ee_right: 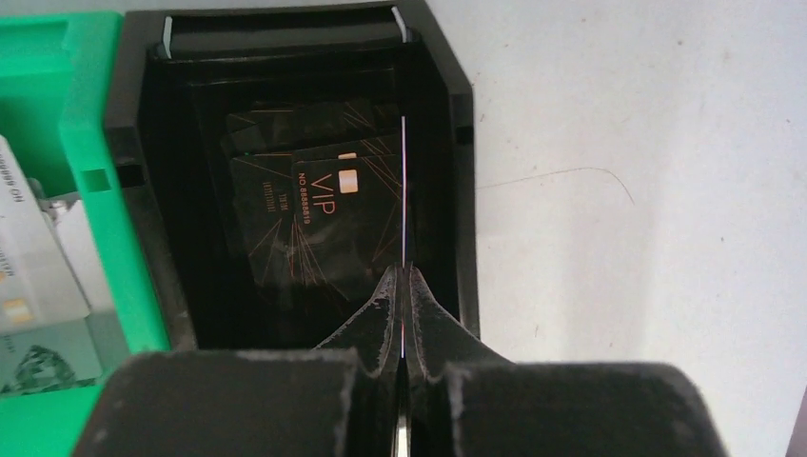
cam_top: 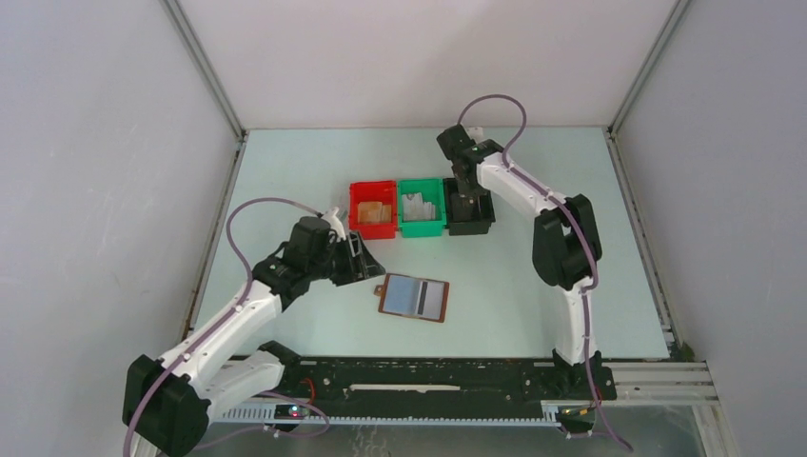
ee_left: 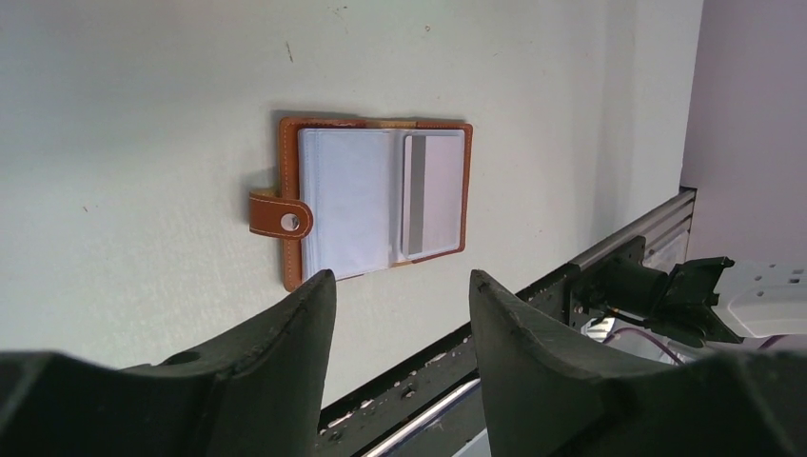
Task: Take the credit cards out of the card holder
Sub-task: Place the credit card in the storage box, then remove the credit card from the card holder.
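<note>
Card holder [cam_top: 414, 298] lies open (long axis left-right); left gripper [ee_left: 400, 282] released, right gripper [ee_right: 403, 278] pinching card [ee_right: 404, 190] edge-on.

You get soft, even light from above in the top view: the table [cam_top: 533, 286] is bright, with only faint shadows beside the arms. In your left wrist view the card holder [ee_left: 343, 205] is sharp, while the left gripper [ee_left: 400, 286] looms dark and slightly soft up close. Your right wrist view turns dim inside the black bin [ee_right: 433, 95]. The credit card [ee_right: 404, 190], pinched edge-on in the right gripper [ee_right: 403, 276], glints as a thin bright line.
</note>
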Tool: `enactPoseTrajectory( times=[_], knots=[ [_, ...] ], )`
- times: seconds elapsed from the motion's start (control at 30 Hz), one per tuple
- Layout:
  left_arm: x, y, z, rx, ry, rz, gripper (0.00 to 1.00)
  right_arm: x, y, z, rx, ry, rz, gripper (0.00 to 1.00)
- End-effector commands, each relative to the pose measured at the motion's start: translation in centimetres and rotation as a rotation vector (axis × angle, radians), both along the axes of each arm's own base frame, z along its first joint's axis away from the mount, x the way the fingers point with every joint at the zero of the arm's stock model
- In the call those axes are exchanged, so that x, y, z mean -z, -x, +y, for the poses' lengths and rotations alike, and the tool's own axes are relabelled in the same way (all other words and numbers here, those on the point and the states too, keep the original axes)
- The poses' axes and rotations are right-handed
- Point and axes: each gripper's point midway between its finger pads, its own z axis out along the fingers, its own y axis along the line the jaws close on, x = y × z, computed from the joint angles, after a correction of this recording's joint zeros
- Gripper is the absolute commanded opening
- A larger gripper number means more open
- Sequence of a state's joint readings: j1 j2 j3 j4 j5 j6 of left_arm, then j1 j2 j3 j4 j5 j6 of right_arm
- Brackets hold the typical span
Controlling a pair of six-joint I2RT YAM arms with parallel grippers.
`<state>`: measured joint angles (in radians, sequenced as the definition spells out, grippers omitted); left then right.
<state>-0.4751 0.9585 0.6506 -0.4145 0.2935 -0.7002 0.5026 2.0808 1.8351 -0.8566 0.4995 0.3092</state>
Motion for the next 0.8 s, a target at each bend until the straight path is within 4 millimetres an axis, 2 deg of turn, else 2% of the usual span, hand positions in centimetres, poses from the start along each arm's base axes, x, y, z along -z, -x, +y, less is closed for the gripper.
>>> enactPoseTrajectory(
  times=[0.0, 0.03, 0.1, 0.17, 0.27, 0.4, 0.47, 0.5, 0.53, 0.6, 0.77],
  knots=[
    [0.5, 0.3, 0.3, -0.012, 0.001, 0.011, 0.59, 0.1, -1.4, 0.3, -0.038, 0.024, -0.013, 0.0],
    [0.5, 0.3, 0.2, -0.01, 0.001, 0.013, 0.59, 0.2, -1.4, 0.5, -0.042, 0.017, -0.01, 0.04],
    [0.7, 0.3, 0.1, -0.002, 0.0, 0.023, 0.59, 0.0, -1.4, 1.3, -0.06, -0.014, -0.012, 0.27],
    [0.9, 0.4, -0.1, 0.006, 0.0, 0.034, 0.59, -0.8, -1.3, 2.1, -0.079, -0.054, -0.028, 0.37],
    [0.9, 0.2, -0.3, 0.014, -0.001, 0.034, 0.59, -3.1, -0.8, 2.7, -0.086, -0.134, -0.067, 0.38],
    [1.0, -0.2, -0.6, 0.019, -0.009, 0.035, 0.61, -6.6, 0.7, 2.2, -0.067, -0.242, -0.141, 0.38],
    [1.0, -0.2, -1.0, 0.033, -0.013, 0.04, 0.61, -7.4, 2.3, 1.3, -0.044, -0.306, -0.158, 0.38],
    [1.0, -0.2, -1.3, 0.044, -0.012, 0.04, 0.61, -7.6, 3.3, 1.4, -0.045, -0.365, -0.164, 0.38],
    [1.1, -0.2, -1.7, 0.053, -0.009, 0.04, 0.61, -8.7, 4.6, 1.7, -0.064, -0.439, -0.191, 0.38],
    [1.2, 0.1, -2.7, 0.073, 0.021, 0.052, 0.61, -8.0, 7.9, 3.5, -0.134, -0.598, -0.162, 0.38],
    [1.4, 0.8, -5.8, 0.146, 0.105, 0.078, 0.61, -3.1, 16.2, 6.7, -0.183, -0.84, -0.012, 0.39]
  ],
)
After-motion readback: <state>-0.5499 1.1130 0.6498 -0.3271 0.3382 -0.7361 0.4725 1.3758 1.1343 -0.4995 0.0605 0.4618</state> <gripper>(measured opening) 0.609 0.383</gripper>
